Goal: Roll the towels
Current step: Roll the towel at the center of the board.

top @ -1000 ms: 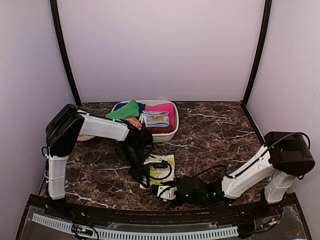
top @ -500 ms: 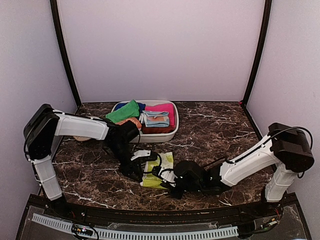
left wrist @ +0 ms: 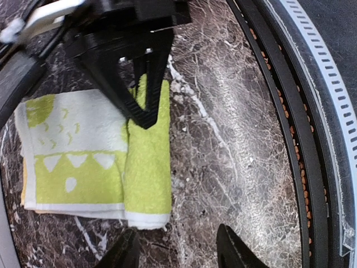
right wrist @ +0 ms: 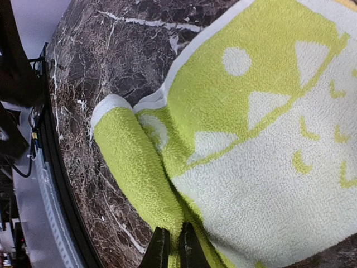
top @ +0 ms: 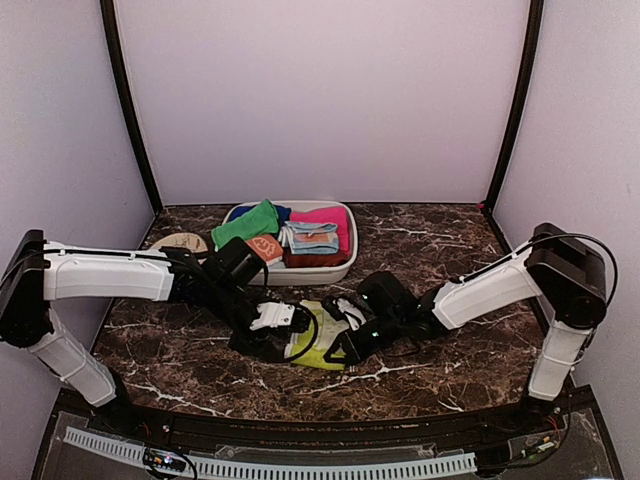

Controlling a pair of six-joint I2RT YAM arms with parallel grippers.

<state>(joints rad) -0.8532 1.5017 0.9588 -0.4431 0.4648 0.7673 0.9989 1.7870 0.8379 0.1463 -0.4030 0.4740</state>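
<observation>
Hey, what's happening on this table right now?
Two robot arms are rolling a towel. The printed cream towel lies on the marble table with one side turned over into a rolled edge. The right gripper is shut on that edge, while the left gripper hovers open beside it, holding nothing. The plain green towel lies in the white tub at the back with other cloths.

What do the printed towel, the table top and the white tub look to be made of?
The printed towel looks like matte terry cotton: looped, fuzzy pile shows in the right wrist view. The table top is dark marble or marble-look laminate, white-veined, slightly glossy; which cannot be told. The white tub is probably plastic, going by its smooth rounded rim, but too small to be sure.
</observation>
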